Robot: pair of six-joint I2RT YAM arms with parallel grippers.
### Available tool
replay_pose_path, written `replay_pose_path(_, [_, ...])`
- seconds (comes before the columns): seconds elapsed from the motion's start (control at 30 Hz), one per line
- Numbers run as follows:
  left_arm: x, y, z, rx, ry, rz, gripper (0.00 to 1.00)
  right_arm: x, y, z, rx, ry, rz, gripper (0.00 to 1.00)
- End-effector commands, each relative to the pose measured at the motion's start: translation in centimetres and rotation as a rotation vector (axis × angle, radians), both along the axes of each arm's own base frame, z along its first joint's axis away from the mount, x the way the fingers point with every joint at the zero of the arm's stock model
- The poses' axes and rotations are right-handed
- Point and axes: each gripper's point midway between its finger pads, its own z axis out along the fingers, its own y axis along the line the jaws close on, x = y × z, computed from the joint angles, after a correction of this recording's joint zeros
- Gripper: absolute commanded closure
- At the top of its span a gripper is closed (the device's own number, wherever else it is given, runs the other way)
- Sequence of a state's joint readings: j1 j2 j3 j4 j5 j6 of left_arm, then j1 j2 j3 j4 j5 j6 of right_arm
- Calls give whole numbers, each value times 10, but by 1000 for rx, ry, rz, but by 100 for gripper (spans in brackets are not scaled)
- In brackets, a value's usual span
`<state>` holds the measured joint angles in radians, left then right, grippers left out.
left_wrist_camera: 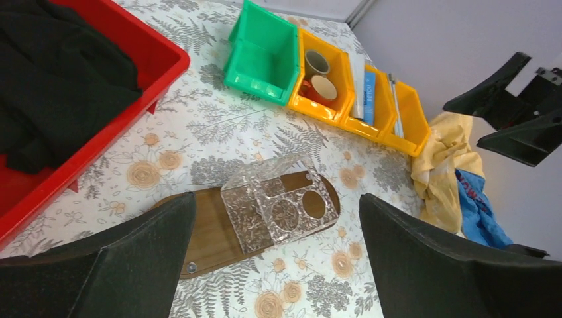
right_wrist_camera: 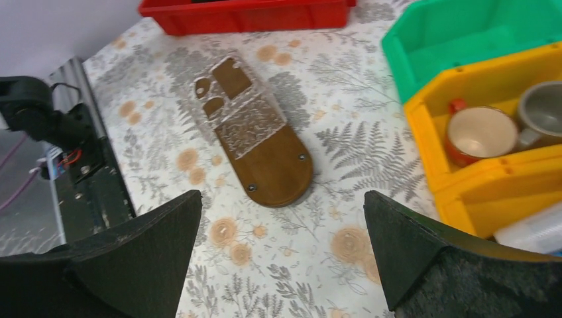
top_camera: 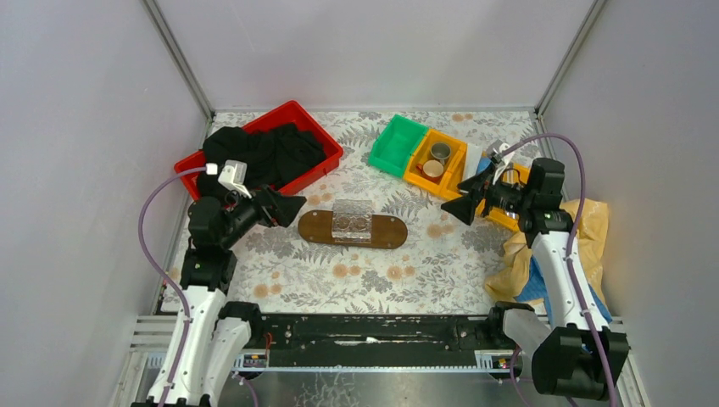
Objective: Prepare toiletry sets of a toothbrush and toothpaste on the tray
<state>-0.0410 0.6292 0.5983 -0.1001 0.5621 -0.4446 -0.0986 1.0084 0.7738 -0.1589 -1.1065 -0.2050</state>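
The dark brown oval tray (top_camera: 386, 231) lies mid-table with a clear plastic holder (top_camera: 352, 219) on it; it also shows in the left wrist view (left_wrist_camera: 199, 232) and the right wrist view (right_wrist_camera: 272, 162). A whitish toothpaste tube (left_wrist_camera: 358, 83) and a blue one (left_wrist_camera: 370, 99) lie in a yellow bin (left_wrist_camera: 414, 116). The slim silvery toothbrush (left_wrist_camera: 395, 103) lies beside them. My left gripper (top_camera: 292, 206) is open and empty, left of the tray. My right gripper (top_camera: 454, 208) is open and empty, right of the tray, in front of the yellow bins.
A red crate (top_camera: 318, 127) with black cloth stands at the back left. A green bin (top_camera: 397, 146) and a yellow bin with a mug and a metal cup (top_camera: 434, 161) stand at the back right. Yellow and blue cloth (top_camera: 526, 254) lies at the right edge.
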Motion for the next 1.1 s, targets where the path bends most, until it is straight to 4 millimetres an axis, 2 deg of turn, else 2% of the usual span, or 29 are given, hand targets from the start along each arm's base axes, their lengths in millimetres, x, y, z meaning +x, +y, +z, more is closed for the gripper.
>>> replay_pose_path(0.0, [7, 15, -9, 78, -17, 68, 0, 26, -21, 17, -107, -66, -137, 1])
replay_pose_path(0.13, [14, 28, -13, 97, 2, 156, 0, 50, -43, 15, -188, -26, -273, 1])
replay_pose_path(0.3, [17, 33, -18, 70, 5, 217, 0, 77, -68, 11, -269, 46, -408, 0])
replay_pose_path(0.43, [15, 30, -19, 97, -6, 213, 0, 94, -76, 12, -288, 70, -442, 0])
replay_pose_path(0.63, [9, 32, -27, 160, -9, 220, 0, 123, -85, 7, -310, 131, -470, 6])
replay_pose_path(0.9, [3, 25, -31, 154, 2, 186, 0, 161, -124, -34, -427, 269, -663, 22])
replay_pose_path(1.07, [1, 19, -35, 151, 18, 164, 0, 167, -146, -51, -467, 313, -800, 27])
